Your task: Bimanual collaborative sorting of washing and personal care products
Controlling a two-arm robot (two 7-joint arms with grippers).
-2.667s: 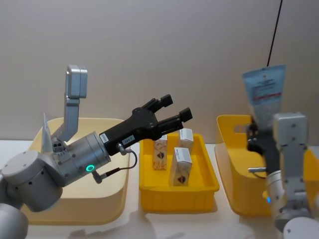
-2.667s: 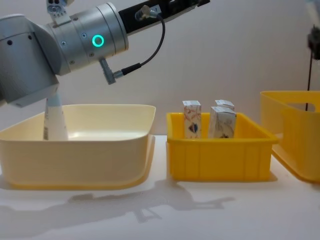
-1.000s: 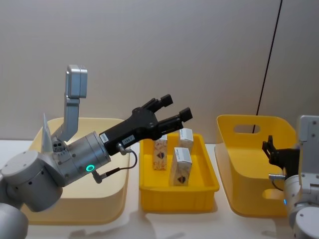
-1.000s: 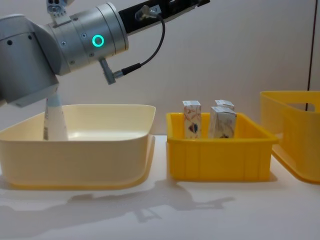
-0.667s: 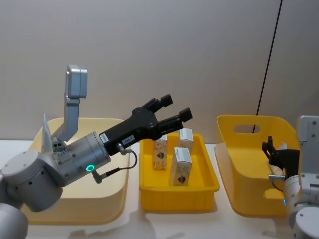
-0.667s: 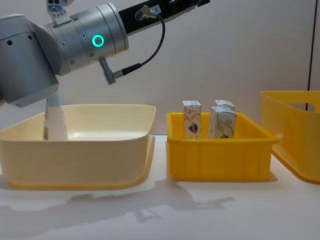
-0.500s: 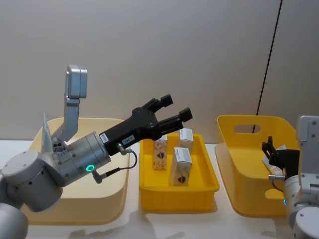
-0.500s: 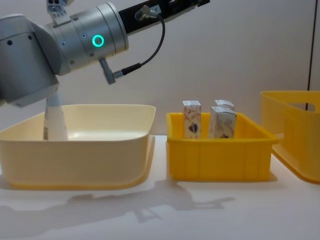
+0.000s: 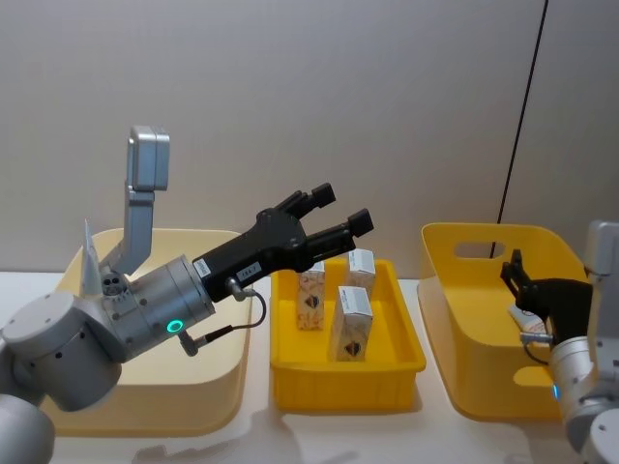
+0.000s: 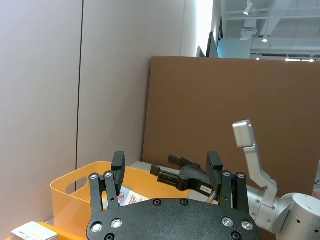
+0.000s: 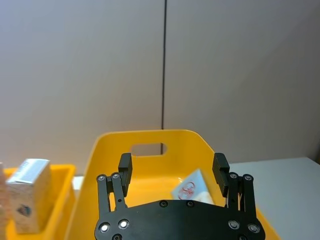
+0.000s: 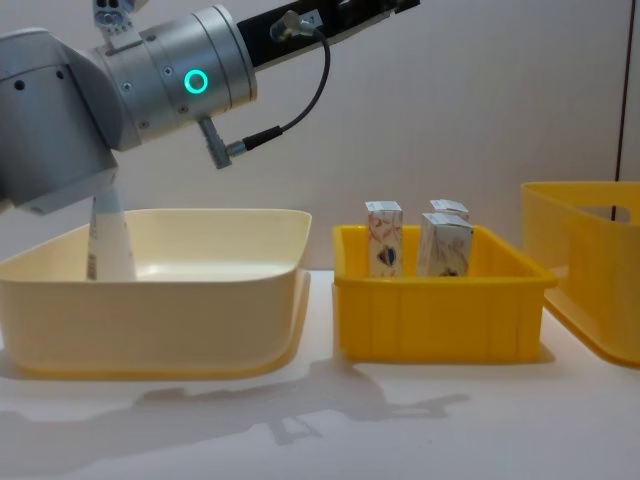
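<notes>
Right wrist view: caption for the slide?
Open right gripper over the yellow bin, a tube lying inside.

The white tabletop (image 12: pixel 420 425) is bare along its near edge, in front of all three containers; only slim gaps part them. The wide cream plastic bin (image 12: pixel 150 330) has an open floor except at its far left corner, where a pale upright squeeze tube (image 12: pixel 108 240) stands; the left arm's silver body (image 12: pixel 120 90) overhangs it. The left gripper (image 9: pixel 343 210), fingers spread, hangs over the far left corner of the shallow yellow plastic tray (image 9: pixel 348 377); three small white printed cartons (image 9: pixel 352 324) stand inside, leaving a lane along its right side. The right gripper (image 11: pixel 172 165), fingers apart, sits at the mouth of the tall yellow plastic bin (image 9: pixel 464 319), above a blue-and-white tube (image 11: pixel 192 189) on its floor.
</notes>
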